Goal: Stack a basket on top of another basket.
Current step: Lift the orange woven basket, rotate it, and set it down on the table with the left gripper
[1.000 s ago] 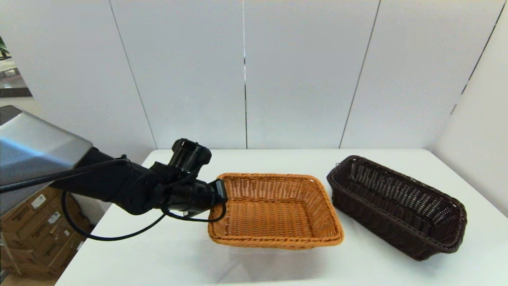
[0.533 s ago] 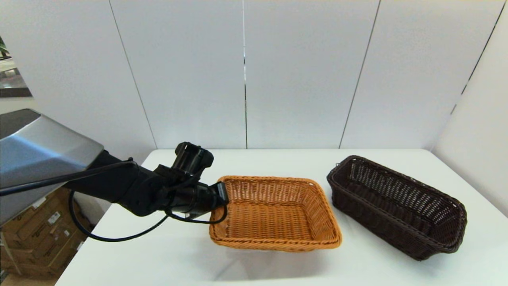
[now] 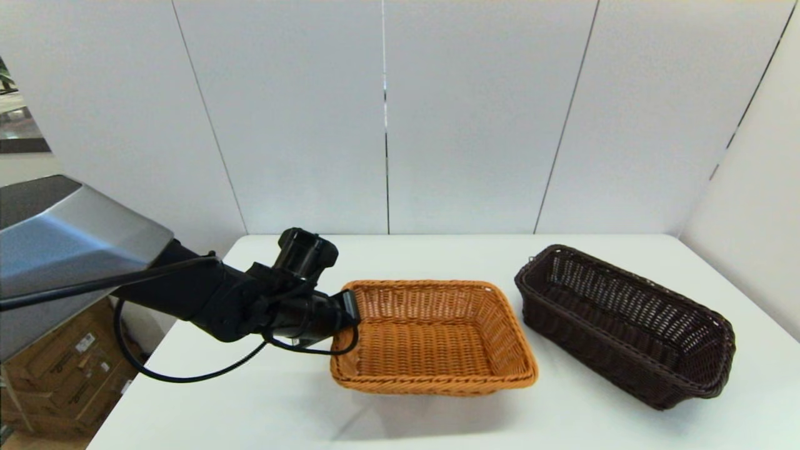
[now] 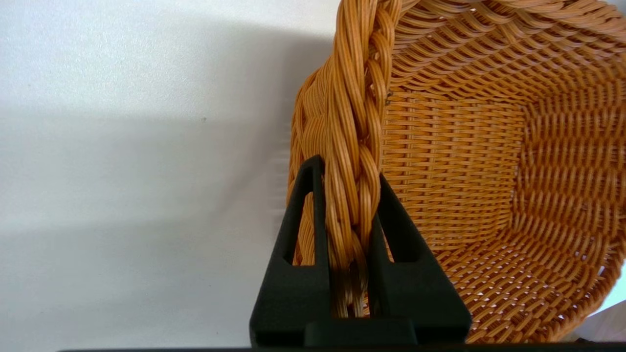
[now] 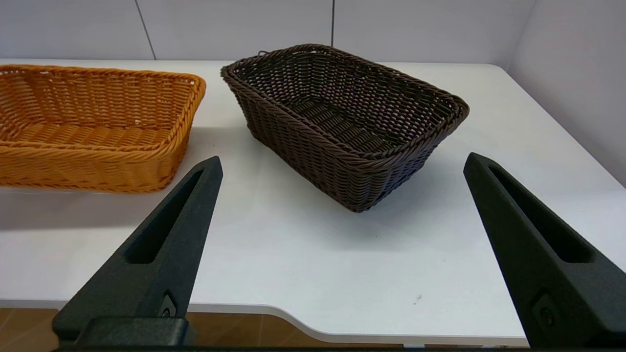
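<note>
My left gripper (image 3: 350, 309) is shut on the braided rim of the orange basket (image 3: 437, 337) at its left short end. In the left wrist view the two fingers (image 4: 313, 215) pinch that rim (image 4: 354, 146) between them. The orange basket hangs a little above the table, with its shadow on the surface below. To its right, apart from it, the dark brown basket (image 3: 625, 325) rests upright on the table. My right gripper (image 5: 342, 157) is open and holds nothing. It sits near the table's front edge, facing the dark brown basket (image 5: 342, 88). The right gripper is outside the head view.
The white table (image 3: 437, 425) is backed by white wall panels and has a side panel on the right. Cardboard boxes (image 3: 56, 369) sit on the floor beyond the table's left edge.
The left arm has moved slightly down with the orange basket in its grip. The shadow under that basket has grown darker. The dark brown basket has not moved.
</note>
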Robot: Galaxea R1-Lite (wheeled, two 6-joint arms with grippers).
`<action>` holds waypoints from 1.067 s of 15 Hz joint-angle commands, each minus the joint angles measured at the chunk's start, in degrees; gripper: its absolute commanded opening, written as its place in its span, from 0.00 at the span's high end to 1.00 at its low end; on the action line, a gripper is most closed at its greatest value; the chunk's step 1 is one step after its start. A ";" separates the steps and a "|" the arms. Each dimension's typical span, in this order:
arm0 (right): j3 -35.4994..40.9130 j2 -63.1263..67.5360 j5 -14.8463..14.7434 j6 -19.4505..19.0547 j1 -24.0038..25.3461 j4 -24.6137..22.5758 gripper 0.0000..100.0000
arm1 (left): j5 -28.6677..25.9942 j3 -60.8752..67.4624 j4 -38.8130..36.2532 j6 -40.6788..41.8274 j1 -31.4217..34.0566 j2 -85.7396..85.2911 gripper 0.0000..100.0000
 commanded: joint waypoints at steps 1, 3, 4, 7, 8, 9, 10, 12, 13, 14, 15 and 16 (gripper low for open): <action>0.00 0.07 0.00 -0.02 0.00 0.00 0.00 | 0.00 0.03 -0.09 -0.37 0.12 0.44 1.00; 0.00 0.07 0.00 -0.02 0.00 0.00 0.00 | 0.00 0.11 -0.09 -0.37 0.12 0.44 1.00; 0.09 0.07 0.00 -0.02 0.00 0.00 0.00 | 0.00 0.20 -0.09 -0.37 0.12 0.44 1.00; 0.00 0.07 0.00 -0.02 0.00 0.00 0.00 | 0.09 0.20 -0.09 -0.37 0.12 0.53 1.00; 0.00 -0.01 0.00 -0.02 0.00 0.00 0.00 | 0.09 0.29 -0.09 -0.37 0.12 0.53 1.00; 0.09 -0.01 0.00 -0.02 0.00 0.00 0.00 | 0.09 0.29 -0.09 -0.37 0.12 0.53 1.00; 0.00 0.07 0.00 -0.02 0.00 0.00 0.00 | 0.09 0.29 -0.09 -0.37 0.12 0.62 1.00; 0.00 -0.01 0.00 -0.02 0.00 0.00 0.00 | 0.09 0.29 -0.09 -0.37 0.30 0.71 1.00; 0.09 0.07 0.00 -0.02 0.00 0.00 0.00 | 0.09 0.38 -0.09 -0.28 0.30 0.79 1.00; 0.00 0.07 0.00 -0.02 0.00 0.00 0.00 | 0.18 0.46 -0.09 -0.37 0.21 1.23 1.00; 0.00 0.07 0.00 -0.02 0.00 0.00 0.00 | 0.18 0.46 -0.09 -0.37 0.30 1.32 1.00; 0.00 0.07 0.00 -0.02 0.00 0.00 0.00 | 0.18 0.55 -0.09 -0.37 0.30 1.32 1.00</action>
